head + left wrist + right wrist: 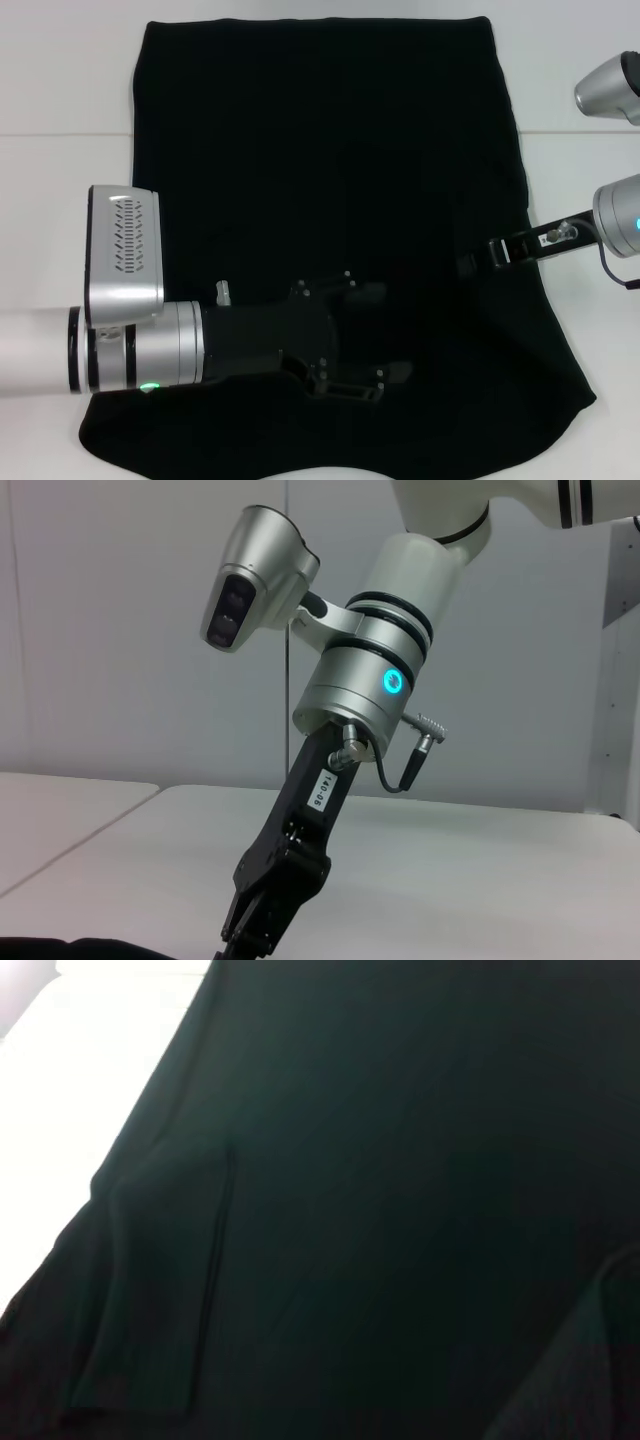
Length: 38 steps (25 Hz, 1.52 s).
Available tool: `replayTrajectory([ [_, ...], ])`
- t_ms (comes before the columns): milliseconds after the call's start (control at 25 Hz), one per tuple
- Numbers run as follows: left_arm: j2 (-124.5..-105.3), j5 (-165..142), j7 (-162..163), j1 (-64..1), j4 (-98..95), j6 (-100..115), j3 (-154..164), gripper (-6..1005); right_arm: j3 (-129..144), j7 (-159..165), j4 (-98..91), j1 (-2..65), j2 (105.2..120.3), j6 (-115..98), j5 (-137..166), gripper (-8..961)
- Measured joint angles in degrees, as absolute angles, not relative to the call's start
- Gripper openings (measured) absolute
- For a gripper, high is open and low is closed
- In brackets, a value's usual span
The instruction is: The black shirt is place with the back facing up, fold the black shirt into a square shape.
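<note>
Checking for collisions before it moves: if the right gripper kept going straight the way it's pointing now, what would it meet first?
Most likely the black shirt. The right gripper points inward and down at the shirt's right edge, with only fabric ahead, though its height above the cloth is unclear.

The large plain black cloth shirt (330, 160) looked soft and matt on the smooth, matt white table (60, 190).

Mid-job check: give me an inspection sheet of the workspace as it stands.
Surface: white table, bare around the cloth.
Job's things: black shirt spread flat, plain side up, not yet square.
Clutter: nothing seen.
Grippers: left gripper low over the shirt's near half; right gripper at the shirt's right edge; fingers unclear.
Cables: short black cable looped at the right wrist.
Surroundings: plain pale wall.
</note>
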<state>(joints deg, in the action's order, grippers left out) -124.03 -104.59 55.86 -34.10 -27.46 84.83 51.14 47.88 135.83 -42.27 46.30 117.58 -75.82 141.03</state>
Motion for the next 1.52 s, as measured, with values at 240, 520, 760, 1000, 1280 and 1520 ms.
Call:
replayTrajectory([
  [240,-124.08,-104.59,55.81,-34.1,-27.6,84.82,51.13,904,49.5,135.91,-42.27,47.15,117.96,-76.3,141.17,8],
  [520,-124.09,-104.59,55.76,-34.1,-27.63,84.72,50.95,903,49.42,135.38,-42.77,46.92,117.93,-77.52,140.5,41],
  [760,-124.02,-104.59,55.79,-33.49,-27.71,84.88,48.24,903,48.93,132.06,-43.82,44.28,116.92,-78.75,132.52,213],
  [1000,-123.83,-104.7,59.63,-31.93,-28.16,87.81,42.78,902,48.94,124.18,-43.49,40.13,117.06,-78.87,122.88,339],
  [1280,-122.1,-105.82,76.36,-26.05,-35.32,91.02,38.94,901,48.96,106.49,-38.92,36.2,118.81,-78.91,112.35,574],
  [1520,-120.62,-115.63,92.56,-22.97,-42.85,94.73,32.75,900,49.45,98.65,-33.99,37.03,119.38,-79.44,110.93,738],
])
